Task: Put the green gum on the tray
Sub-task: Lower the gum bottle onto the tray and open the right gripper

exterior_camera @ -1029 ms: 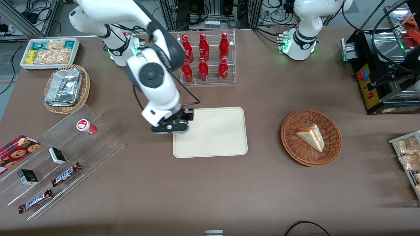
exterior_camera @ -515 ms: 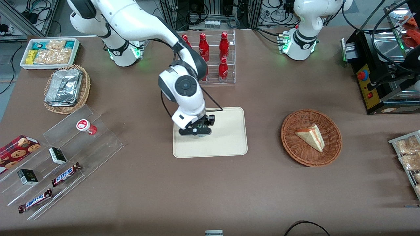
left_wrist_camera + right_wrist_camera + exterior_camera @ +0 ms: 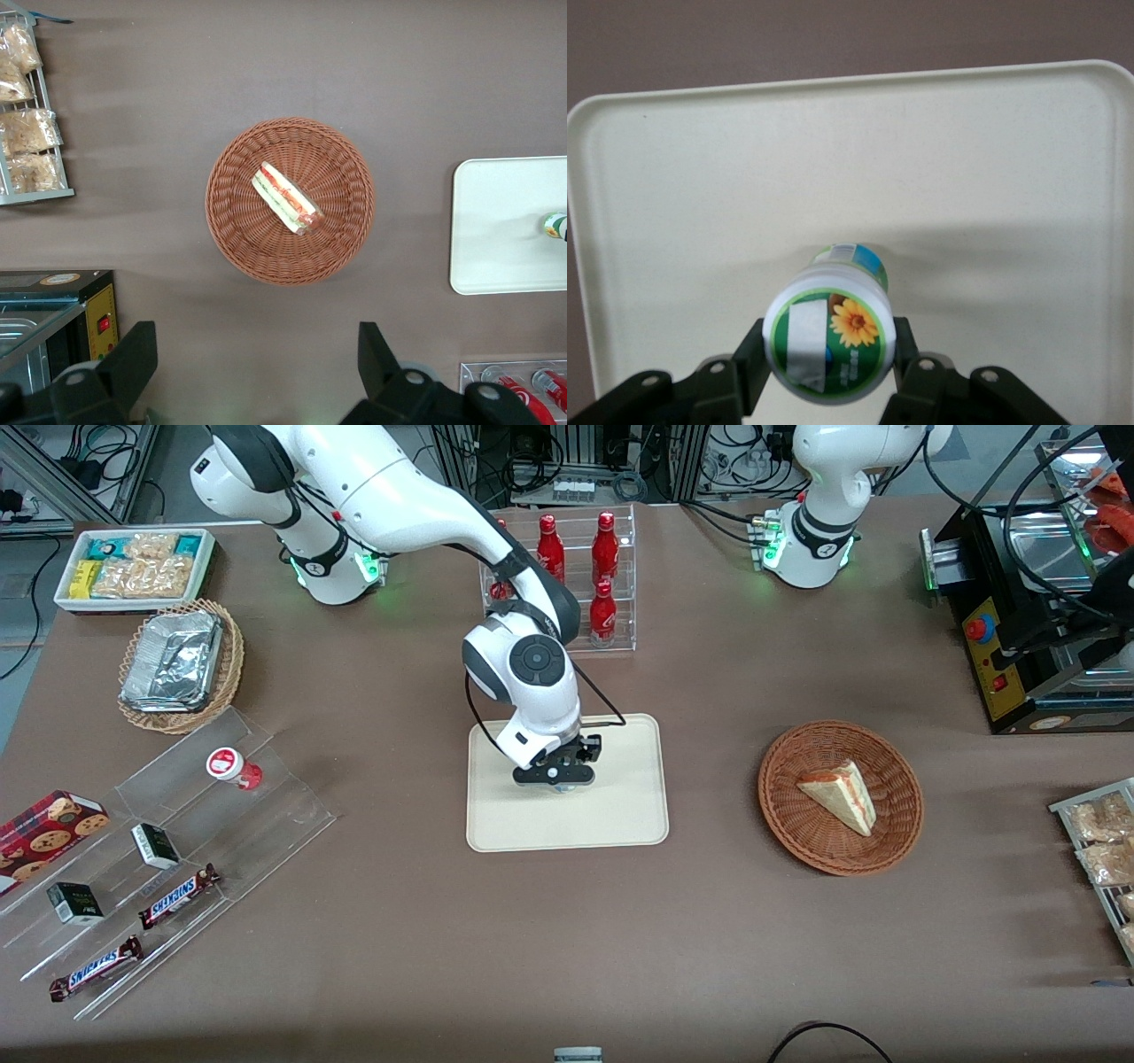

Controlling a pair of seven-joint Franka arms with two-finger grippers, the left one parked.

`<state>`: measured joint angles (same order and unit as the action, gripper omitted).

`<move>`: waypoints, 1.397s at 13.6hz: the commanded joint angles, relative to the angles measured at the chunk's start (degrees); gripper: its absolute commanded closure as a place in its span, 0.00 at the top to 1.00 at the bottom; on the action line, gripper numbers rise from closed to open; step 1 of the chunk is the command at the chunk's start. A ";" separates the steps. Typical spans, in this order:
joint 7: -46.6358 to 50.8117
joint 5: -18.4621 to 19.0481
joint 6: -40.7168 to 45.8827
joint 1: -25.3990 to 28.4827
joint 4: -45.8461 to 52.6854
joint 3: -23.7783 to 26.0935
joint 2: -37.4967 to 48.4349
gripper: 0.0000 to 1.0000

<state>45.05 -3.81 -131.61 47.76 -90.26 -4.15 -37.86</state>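
My right gripper (image 3: 556, 777) hangs over the middle of the cream-beige tray (image 3: 620, 815). It is shut on the green gum (image 3: 828, 335), a small white bottle with a green-and-white lid bearing a flower. The black fingers (image 3: 757, 359) press on both sides of the lid. The bottle hangs over the tray's flat floor (image 3: 966, 177). In the front view the gripper body hides the bottle. A sliver of the bottle (image 3: 556, 225) shows in the left wrist view over the tray (image 3: 505, 221).
A clear rack of red bottles (image 3: 576, 584) stands farther from the camera than the tray. A red-lidded bottle (image 3: 232, 767) sits on a clear stepped stand (image 3: 177, 850) toward the working arm's end. A wicker basket with a sandwich (image 3: 840, 797) lies toward the parked arm's end.
My gripper has carried the green gum from the tray's edge nearest the working arm's end in over the tray's middle.
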 commanded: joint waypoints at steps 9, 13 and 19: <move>0.65 -0.94 -4.71 0.93 -3.00 -0.60 -0.63 1.00; 0.30 -0.94 -2.44 -0.04 -2.91 -0.77 2.96 1.00; -1.27 -0.94 19.59 -6.53 -3.00 -1.56 19.46 1.00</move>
<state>44.94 -3.81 -118.50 44.16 -91.46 -6.10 -25.07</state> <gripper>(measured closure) 0.000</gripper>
